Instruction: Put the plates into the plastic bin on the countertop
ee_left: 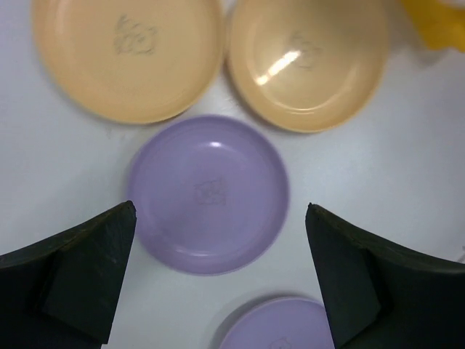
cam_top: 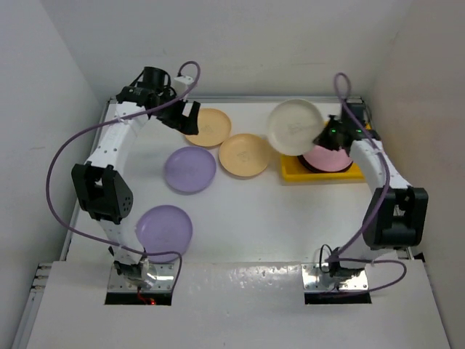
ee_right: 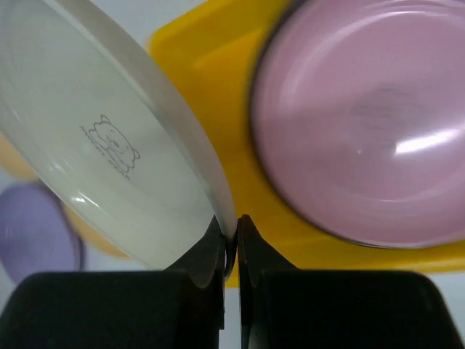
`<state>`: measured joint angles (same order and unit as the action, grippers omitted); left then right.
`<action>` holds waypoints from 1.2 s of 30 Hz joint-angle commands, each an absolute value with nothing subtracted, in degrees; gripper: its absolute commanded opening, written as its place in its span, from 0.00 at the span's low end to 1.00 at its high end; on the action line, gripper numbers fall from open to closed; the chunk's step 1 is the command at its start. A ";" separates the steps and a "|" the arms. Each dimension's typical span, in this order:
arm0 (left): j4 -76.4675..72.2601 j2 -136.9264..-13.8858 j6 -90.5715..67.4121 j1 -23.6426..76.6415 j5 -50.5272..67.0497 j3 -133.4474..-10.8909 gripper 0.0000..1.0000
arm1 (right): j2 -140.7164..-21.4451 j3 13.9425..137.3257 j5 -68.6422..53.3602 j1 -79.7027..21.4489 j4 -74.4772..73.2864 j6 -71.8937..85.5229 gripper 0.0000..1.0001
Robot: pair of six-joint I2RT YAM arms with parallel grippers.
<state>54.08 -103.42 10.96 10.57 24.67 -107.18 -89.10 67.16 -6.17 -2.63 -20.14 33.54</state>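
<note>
My right gripper [cam_top: 325, 136] [ee_right: 232, 231] is shut on the rim of the cream plate [cam_top: 293, 126] [ee_right: 109, 153] and holds it tilted above the left end of the yellow bin [cam_top: 289, 171] [ee_right: 211, 65]. A pink plate [cam_top: 328, 158] [ee_right: 370, 123] lies in the bin. My left gripper [cam_top: 187, 118] [ee_left: 220, 243] is open and empty, high above a lavender plate [cam_top: 189, 169] [ee_left: 209, 193]. Two pale orange plates [cam_top: 208, 126] [cam_top: 245, 154] [ee_left: 127, 54] [ee_left: 309, 58] lie on the countertop [cam_top: 261, 218]. A second lavender plate [cam_top: 164, 227] [ee_left: 280, 326] lies near the left arm's base.
White walls enclose the countertop on the left, back and right. Purple cables loop off both arms. The arm bases stand at the near edge.
</note>
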 commanded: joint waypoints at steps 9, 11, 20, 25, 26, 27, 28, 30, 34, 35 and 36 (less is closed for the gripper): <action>48.08 -113.72 7.91 1.24 14.77 -100.11 1.00 | -96.23 71.80 -7.55 20.30 -29.36 37.18 0.00; 48.08 -115.83 8.53 1.23 14.24 -100.11 1.00 | -99.92 74.08 -9.66 20.83 -29.96 36.91 0.00; 44.57 -121.20 9.23 0.70 6.69 -99.58 1.00 | -108.18 81.54 -5.20 20.31 -36.02 34.98 0.71; 40.96 -123.30 10.46 1.32 -0.53 -97.47 1.00 | -107.32 85.95 1.13 17.85 -41.21 27.70 0.79; 40.96 -124.27 10.46 1.32 0.17 -97.47 1.00 | -106.79 86.57 2.62 16.97 -41.39 27.08 0.80; 41.74 -126.19 10.46 0.80 0.70 -97.47 0.97 | -104.96 86.83 3.33 15.83 -41.66 25.85 0.80; 42.79 -127.08 11.68 0.79 1.49 -97.47 0.92 | -104.51 87.10 4.99 14.78 -41.83 24.71 0.80; 44.64 -128.49 13.18 0.79 7.94 -97.47 0.83 | -101.80 86.92 6.94 12.58 -42.19 23.13 0.82; 48.43 -128.50 15.47 0.79 18.36 -96.42 0.52 | -97.47 86.48 7.65 10.55 -41.66 23.64 0.82; 49.47 -128.50 15.99 0.79 18.37 -96.42 0.34 | -95.90 85.61 7.65 10.29 -41.66 23.73 0.82; 50.00 -128.50 16.61 0.79 18.37 -96.42 0.18 | -94.32 85.26 7.65 8.46 -41.23 23.90 0.81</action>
<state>44.60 -126.30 14.02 0.78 10.96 -98.48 -100.22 84.73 5.04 10.00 -41.74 25.12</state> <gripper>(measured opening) 0.269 0.812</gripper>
